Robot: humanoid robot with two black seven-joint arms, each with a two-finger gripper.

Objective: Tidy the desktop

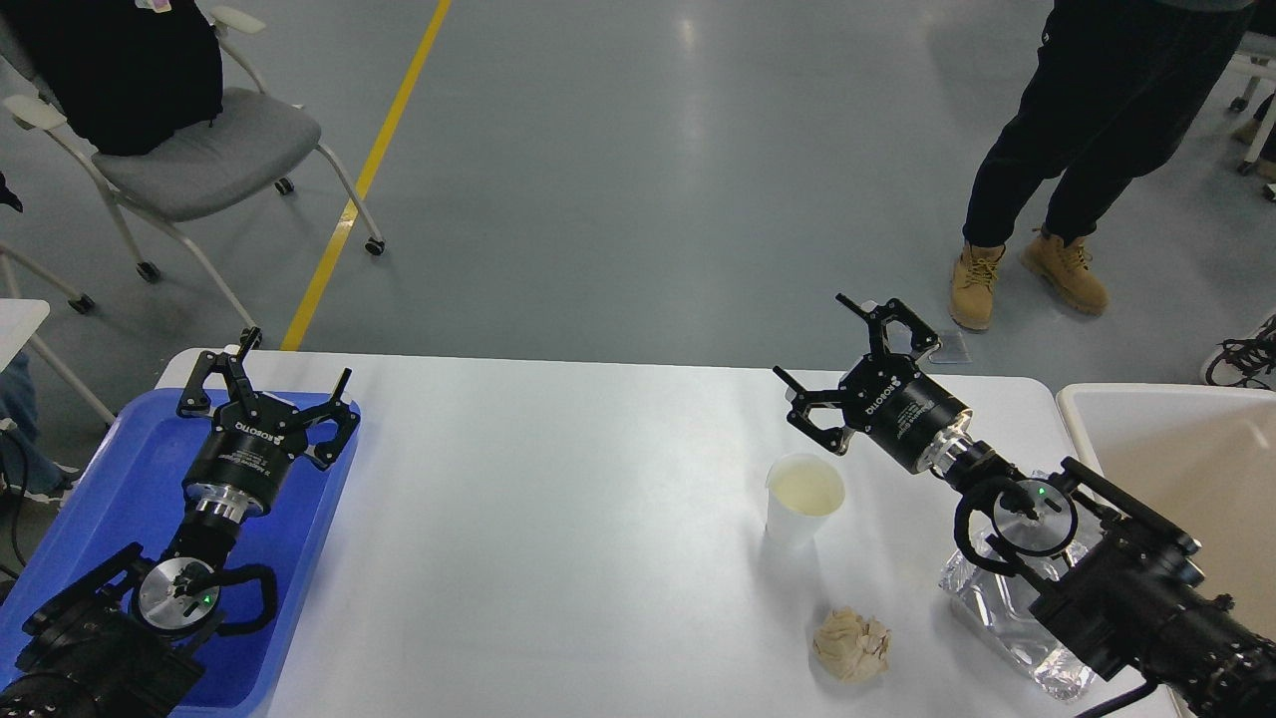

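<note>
The white desktop [558,519] fills the lower view. On it stand a white paper cup [803,497], a crumpled beige paper ball [850,644] in front of it, and a crinkled clear plastic wrapper [1002,608] under my right arm. My right gripper [815,339] is open and empty, just behind and right of the cup. My left gripper [295,359] is open and empty above the far end of the blue tray [100,519].
A beige bin with a white rim [1186,469] stands at the desktop's right end. A grey chair [199,150] is at the back left. A person in tan boots [1037,269] stands behind the right side.
</note>
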